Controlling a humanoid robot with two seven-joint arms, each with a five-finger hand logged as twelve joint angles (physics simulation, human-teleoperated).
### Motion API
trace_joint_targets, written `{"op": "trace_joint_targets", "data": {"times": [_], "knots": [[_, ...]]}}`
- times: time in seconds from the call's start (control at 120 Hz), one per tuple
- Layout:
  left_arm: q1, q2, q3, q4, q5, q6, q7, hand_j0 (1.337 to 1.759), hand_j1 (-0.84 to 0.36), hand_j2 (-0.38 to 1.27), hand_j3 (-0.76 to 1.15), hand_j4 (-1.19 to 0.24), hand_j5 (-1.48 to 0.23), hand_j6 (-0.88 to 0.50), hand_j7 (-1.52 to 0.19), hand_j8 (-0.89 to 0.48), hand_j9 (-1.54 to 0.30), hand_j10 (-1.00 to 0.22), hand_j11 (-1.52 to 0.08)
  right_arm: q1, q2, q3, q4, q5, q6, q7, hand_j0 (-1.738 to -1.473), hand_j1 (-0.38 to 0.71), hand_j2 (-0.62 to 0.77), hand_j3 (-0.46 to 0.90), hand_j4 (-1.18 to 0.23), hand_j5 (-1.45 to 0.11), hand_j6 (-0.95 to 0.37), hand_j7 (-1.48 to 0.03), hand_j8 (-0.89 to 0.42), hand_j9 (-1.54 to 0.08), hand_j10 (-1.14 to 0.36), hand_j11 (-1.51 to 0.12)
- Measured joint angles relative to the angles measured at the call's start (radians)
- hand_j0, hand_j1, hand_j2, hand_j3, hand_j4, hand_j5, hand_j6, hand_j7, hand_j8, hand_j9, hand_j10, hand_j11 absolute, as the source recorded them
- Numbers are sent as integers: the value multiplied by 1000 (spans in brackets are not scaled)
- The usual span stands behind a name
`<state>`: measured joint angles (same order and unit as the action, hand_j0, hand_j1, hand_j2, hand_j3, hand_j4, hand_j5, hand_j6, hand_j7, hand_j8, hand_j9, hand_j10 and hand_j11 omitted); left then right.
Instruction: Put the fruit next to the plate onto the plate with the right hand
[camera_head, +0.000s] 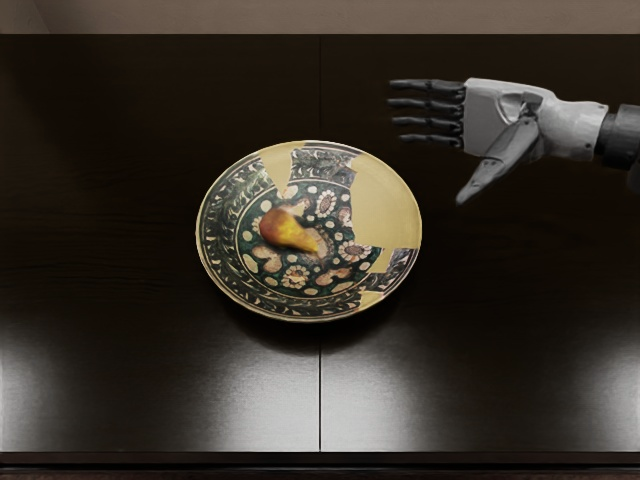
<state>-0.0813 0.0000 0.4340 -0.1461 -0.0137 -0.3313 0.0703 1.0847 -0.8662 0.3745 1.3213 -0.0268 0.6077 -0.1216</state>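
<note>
A dark, glossy table (120, 360) fills the head view from the near edge to the far one, with a thin seam running down its middle. At its centre sits a wide, shallow plate (388, 200), part plain yellow and part patterned in dark green with pale flowers.

The likeliest trouble from here, as I judge it, is the plate's low rim. A rounded fruit lying on a gently dished surface could roll or slide if anything nudges the plate. The hand would also disturb it if it swept low across the plate from the far right.

The right hand (482, 115) hangs above the table at the far right, well apart from the plate. Its four dark fingers (425, 104) are stretched out straight and spread, pointing left, and the thumb (490, 165) angles down toward the table. It holds nothing and touches nothing.

The fruit (287, 230), a yellow-orange pear with a reddish side, lies on the plate just left of its centre, on the patterned part. Its narrow end points to the near right. The placing looks done.
</note>
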Motion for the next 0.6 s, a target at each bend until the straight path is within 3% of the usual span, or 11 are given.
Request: {"op": "trace_joint_targets", "data": {"times": [0.6], "knots": [[-6, 0, -2, -3, 2, 0, 0, 1658, 349, 0, 0, 0, 0, 0, 0, 0, 0, 0, 0, -84, -173, -9, -26, 27, 3, 0, -1658, -307, -5, 0, -36, -47, -35, -48, -36, -47, -36, -47]]}}
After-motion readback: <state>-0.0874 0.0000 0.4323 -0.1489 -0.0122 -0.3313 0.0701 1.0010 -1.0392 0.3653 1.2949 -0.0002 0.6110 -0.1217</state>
